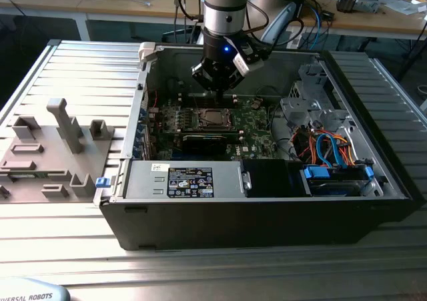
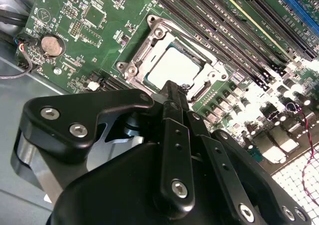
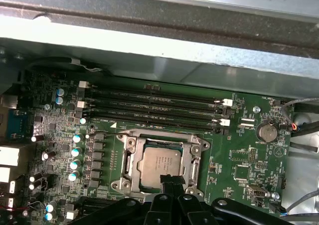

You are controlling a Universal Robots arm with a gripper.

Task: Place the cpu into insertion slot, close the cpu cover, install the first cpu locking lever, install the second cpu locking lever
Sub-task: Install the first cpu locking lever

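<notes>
The cpu (image 1: 212,119) is a small square chip with a silver-grey top, seated in the socket on the green board inside the open computer case. Its top shows in both wrist views (image 2: 174,68) (image 3: 159,164). The cpu cover (image 2: 144,45) (image 3: 162,136), a silvery frame with a square window, lies flat around the chip. My gripper (image 1: 217,95) hangs straight above the socket. Its black fingers are shut together with nothing between them, and their tip (image 2: 172,90) (image 3: 167,180) stands over one edge of the chip.
Dark memory slots (image 3: 154,105) run along one side of the socket, and a coin battery (image 3: 265,132) sits nearby. The case walls surround the board. A drive cage with blue cables (image 1: 333,147) is on the exterior view's right, a grey fixture tray (image 1: 47,154) on its left.
</notes>
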